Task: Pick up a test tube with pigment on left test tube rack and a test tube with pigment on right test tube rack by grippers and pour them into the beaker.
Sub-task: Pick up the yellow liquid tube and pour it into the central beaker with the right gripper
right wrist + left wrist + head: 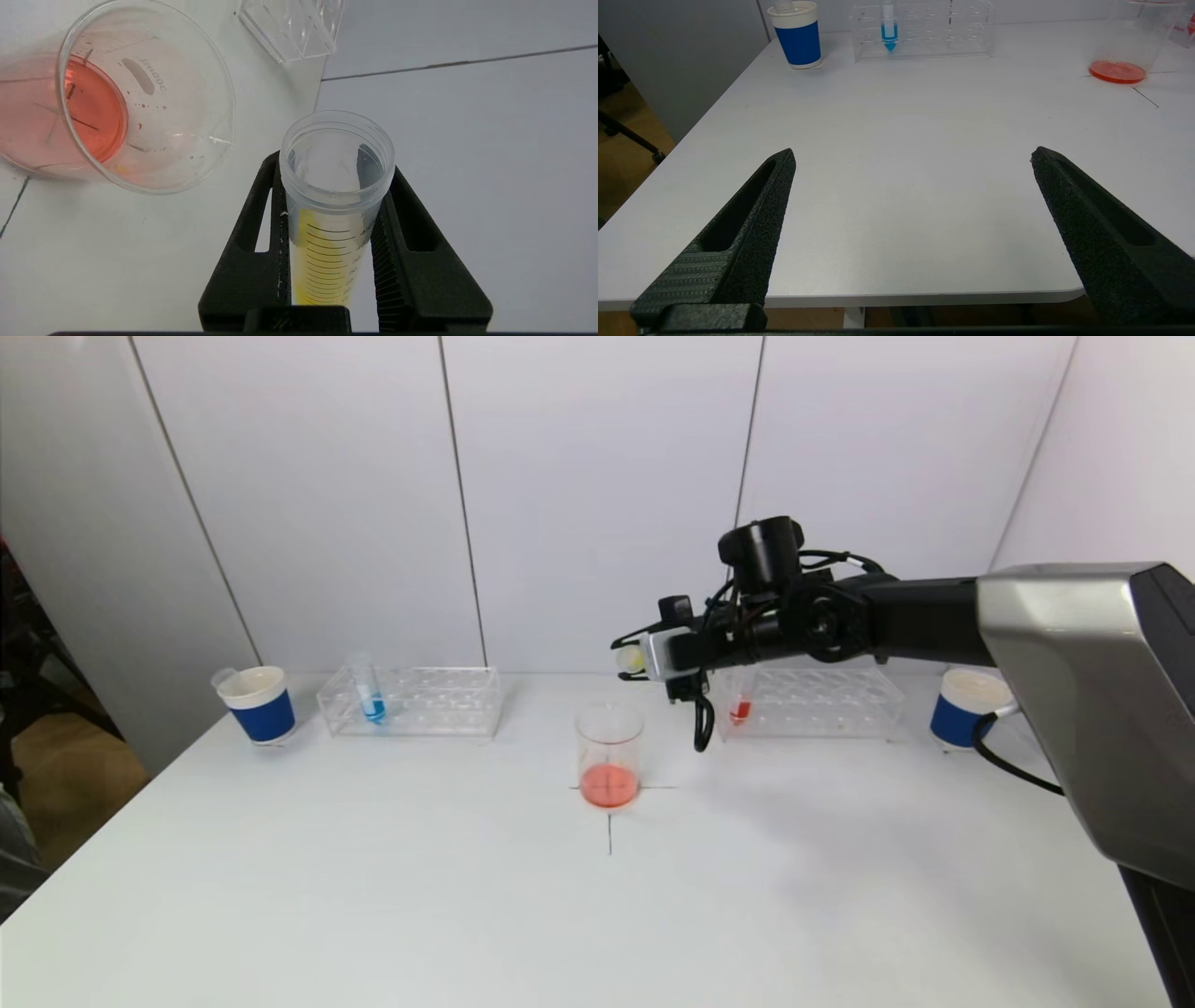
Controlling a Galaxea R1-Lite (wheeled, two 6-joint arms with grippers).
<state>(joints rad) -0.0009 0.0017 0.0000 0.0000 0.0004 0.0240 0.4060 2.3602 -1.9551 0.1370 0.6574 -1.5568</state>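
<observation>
Yellow tube (334, 196) held level, right fingers (252, 242).

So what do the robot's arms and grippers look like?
The right arm has a big silver shell, then black joints with black cables looping off them. The right gripper has two black fingers with long slots and ridged insides. The left gripper has black, pointed fingers with a rough, grainy surface and slots too.
</observation>
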